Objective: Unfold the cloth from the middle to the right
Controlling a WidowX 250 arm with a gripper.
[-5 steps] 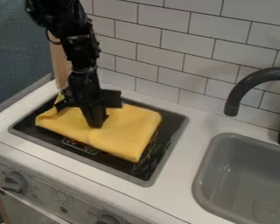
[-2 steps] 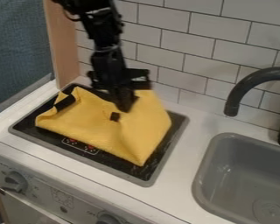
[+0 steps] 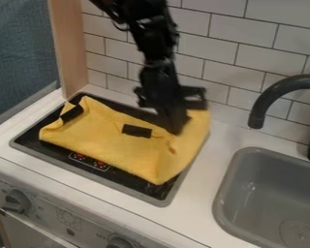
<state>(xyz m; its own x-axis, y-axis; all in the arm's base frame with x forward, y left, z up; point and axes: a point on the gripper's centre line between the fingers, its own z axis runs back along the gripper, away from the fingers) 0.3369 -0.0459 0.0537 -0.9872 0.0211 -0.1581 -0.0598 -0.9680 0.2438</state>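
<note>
While the rightward unfolding seems midway, the black two-finger gripper (image 3: 175, 129), narrowed on a pinch, holds the thin yellow fabric cloth (image 3: 112, 143) by the right edge of the black, grey-rimmed stovetop (image 3: 122, 181). Next, it likely needs to draw that part farther right, then lower and release it. Creased and lumpy, the cloth spreads across the stovetop and past its right rim.

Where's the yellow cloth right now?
Camera view, left of the sink: the cloth lies across the black stovetop, covering its back right corner, with the hand at the cloth's right part.
</note>
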